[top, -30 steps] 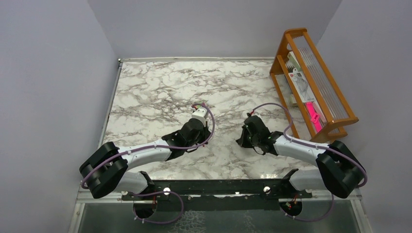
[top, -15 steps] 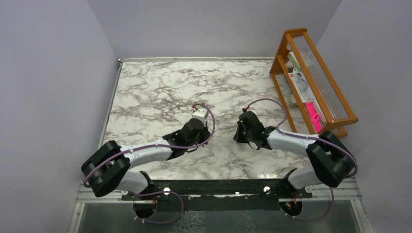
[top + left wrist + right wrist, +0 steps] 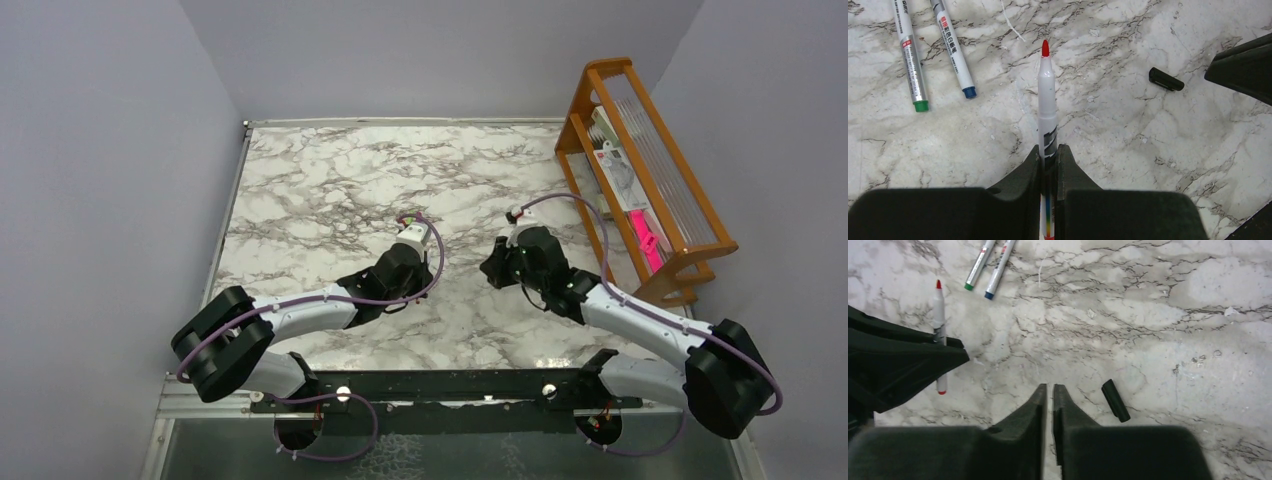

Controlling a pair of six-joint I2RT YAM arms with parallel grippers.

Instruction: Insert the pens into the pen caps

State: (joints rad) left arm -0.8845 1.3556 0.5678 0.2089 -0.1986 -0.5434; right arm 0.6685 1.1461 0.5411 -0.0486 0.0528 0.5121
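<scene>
Marbled surface carries everything; wooden rack stands at its right edge.

My left hand is clamped on the red-tipped pen: barrel between the fingers, tip uncapped and pointing away from the wrist.

My right hand has its fingers together, only a sliver between them, gripping nothing.

Green-tipped pen and blue-tipped pen lie side by side on the surface, left of the held pen.

Black cap lies flat near my right fingertips, untouched.
</scene>
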